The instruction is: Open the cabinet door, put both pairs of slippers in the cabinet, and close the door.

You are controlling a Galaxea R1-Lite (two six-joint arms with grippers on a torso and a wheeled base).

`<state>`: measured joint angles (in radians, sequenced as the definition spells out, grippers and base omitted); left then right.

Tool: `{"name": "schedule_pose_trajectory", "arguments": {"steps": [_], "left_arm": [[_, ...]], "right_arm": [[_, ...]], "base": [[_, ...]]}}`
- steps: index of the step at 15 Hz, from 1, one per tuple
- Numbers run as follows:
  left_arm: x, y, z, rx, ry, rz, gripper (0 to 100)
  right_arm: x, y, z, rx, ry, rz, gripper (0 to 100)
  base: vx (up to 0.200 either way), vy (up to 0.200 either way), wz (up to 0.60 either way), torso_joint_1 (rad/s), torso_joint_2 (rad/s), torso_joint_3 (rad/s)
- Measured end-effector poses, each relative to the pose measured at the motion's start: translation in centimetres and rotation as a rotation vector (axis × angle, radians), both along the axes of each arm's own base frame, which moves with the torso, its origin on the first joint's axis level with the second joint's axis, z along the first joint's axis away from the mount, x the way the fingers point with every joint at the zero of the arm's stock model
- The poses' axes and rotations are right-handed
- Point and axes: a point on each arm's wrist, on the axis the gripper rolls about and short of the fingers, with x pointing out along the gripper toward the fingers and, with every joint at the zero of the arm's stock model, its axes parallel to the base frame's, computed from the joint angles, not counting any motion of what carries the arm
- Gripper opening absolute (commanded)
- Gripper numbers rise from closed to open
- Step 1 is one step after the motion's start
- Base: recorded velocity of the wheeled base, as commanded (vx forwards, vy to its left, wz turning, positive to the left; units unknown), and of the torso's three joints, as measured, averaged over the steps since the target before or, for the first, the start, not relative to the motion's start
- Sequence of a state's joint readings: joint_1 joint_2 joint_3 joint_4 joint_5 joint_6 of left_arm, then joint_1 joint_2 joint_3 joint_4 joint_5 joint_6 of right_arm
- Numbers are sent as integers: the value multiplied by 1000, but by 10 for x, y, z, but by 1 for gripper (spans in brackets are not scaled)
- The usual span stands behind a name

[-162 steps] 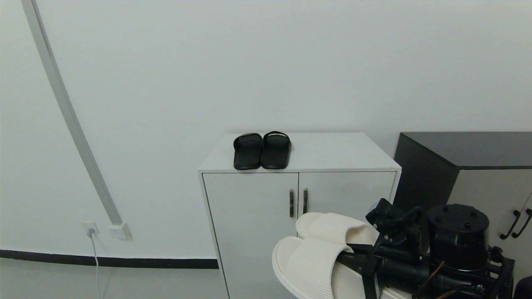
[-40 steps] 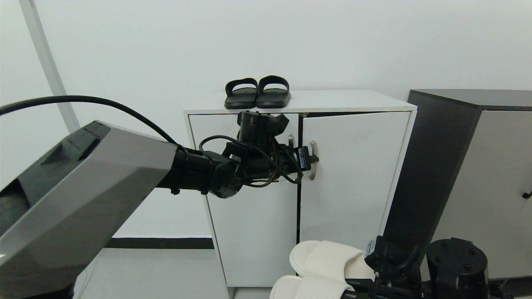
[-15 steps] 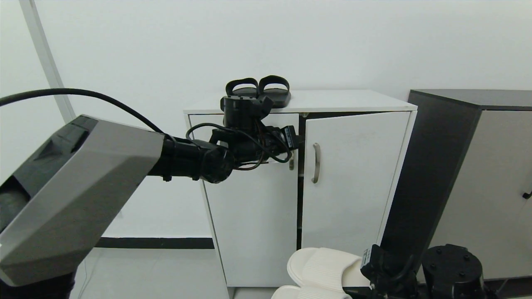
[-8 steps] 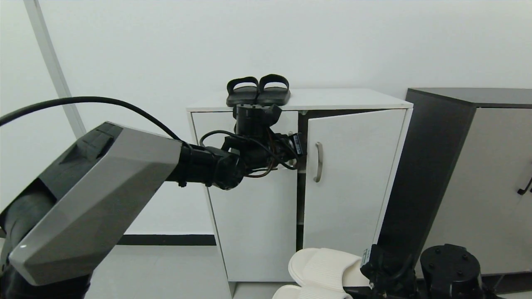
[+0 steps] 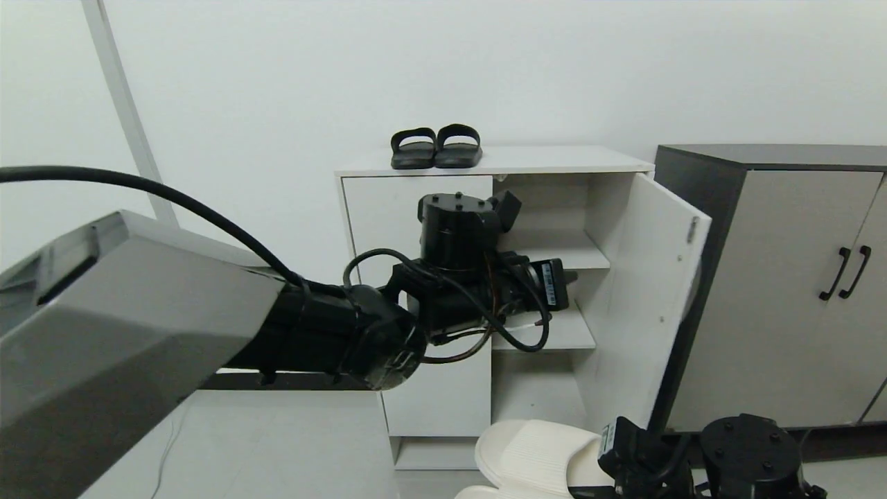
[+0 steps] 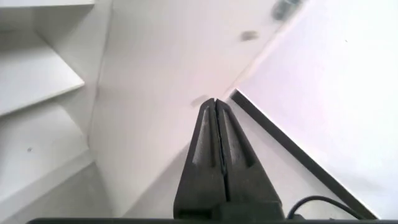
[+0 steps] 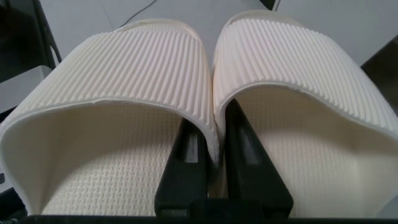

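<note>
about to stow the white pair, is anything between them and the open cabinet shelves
Yes: the left gripper hangs across the open cabinet front at the middle shelf. The white slippers in the right gripper sit below it.

white slippers [image 5: 530, 450] partly off frame

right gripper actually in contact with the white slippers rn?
Touching. The right wrist view shows the right gripper clamped on the white slippers: one finger sits inside each slipper, with their adjoining side walls pinched between the two.
</note>
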<state>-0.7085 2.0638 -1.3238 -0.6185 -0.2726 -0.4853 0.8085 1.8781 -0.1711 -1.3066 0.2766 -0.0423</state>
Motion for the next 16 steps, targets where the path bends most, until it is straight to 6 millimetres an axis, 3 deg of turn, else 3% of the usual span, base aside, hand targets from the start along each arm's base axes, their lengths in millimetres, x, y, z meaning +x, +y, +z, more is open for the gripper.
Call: {"name": "schedule_pose_trajectory", "arguments": {"steps": [3,5,9,13,16], "left_arm": [[-3,52,7,2,-2,111,0],[-24,96,7,22,1,177,0],[-106,175,12,40,-25,279,0],[-207,230,17,83,-30,352,0],[-269,263,0,213,-62,536,0]], "right_arm": [[1,-1,0,0,-2,-6,0],[4,-1,1,10,-8,-16,0],[13,0,2,30,-30,-40,0],[14,0,1,31,-33,-44,0],[14,0,0,29,-30,-43,0]], "base": [[0,0,0,0,0,0],[0,0,0,0,0,0],[0,0,0,0,0,0],[0,0,0,0,0,0],[0,0,0,0,0,0]]}}
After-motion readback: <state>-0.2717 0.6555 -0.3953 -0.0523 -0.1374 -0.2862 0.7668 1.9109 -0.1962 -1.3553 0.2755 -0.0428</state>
